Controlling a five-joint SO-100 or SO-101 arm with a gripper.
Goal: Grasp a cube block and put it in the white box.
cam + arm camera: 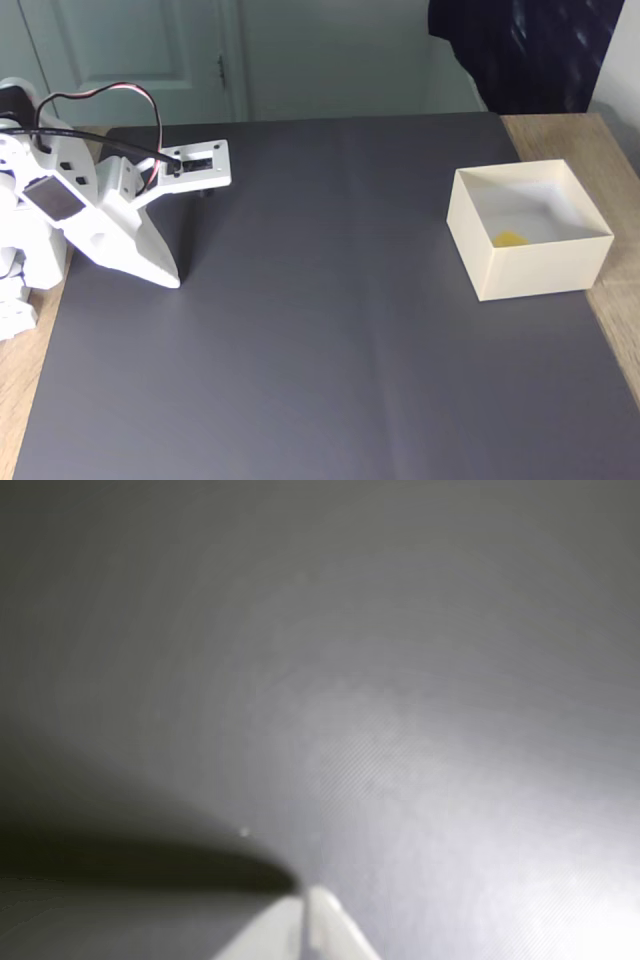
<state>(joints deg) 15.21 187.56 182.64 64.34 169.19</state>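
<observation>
The white box (540, 266) stands at the right edge of the dark mat in the fixed view. Inside it, low against the front wall, lies the yellow cube block (510, 239), partly hidden by that wall. My gripper (168, 277) rests far to the left, its tip pointing down onto the mat, with the white arm folded above it. In the wrist view the gripper (305, 898) enters from the bottom edge. Its two white fingertips are pressed together with nothing between them, over bare mat.
A dark grey mat (320, 330) covers most of the wooden table (620, 330). The arm's base (25, 250) and red-black cables (120, 95) sit at the left edge. A door and a dark cloth (520, 50) are behind the table.
</observation>
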